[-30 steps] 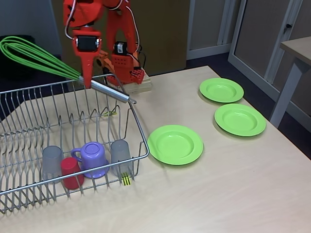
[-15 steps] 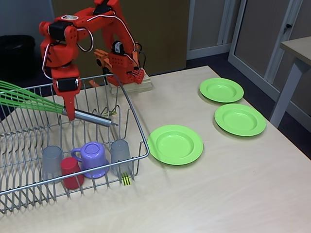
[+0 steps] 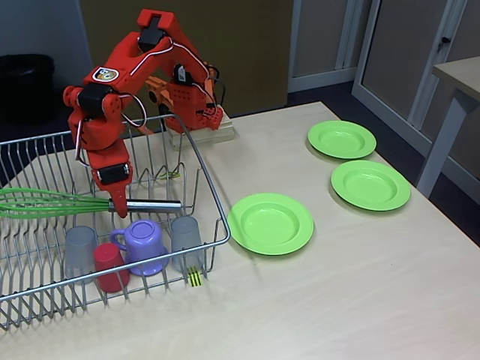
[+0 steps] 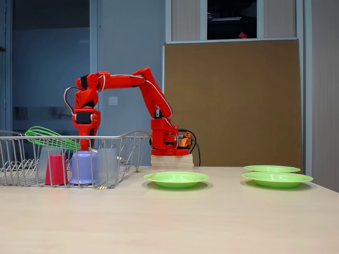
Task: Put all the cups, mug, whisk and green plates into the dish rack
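Three green plates: one (image 3: pixel 271 223) mid-table just beside the dish rack (image 3: pixel 214 199), two (image 3: pixel 342 139) (image 3: pixel 370 184) toward the table's right edge. One rack holds two grey cups (image 3: pixel 80 250) (image 3: pixel 186 240), one red cup (image 3: pixel 109 265), one lilac mug (image 3: pixel 143 245) and one green whisk (image 3: pixel 52 202). That makes three cups in all

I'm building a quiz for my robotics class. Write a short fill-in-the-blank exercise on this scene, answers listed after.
1. The gripper holds the whisk by its silver ____.
2. The number of green plates lying on the table is ____.
3. The lilac mug stands inside the dish ____.
4. The shortest cup in the rack is coloured ____.

Missing words: handle; three; rack; red
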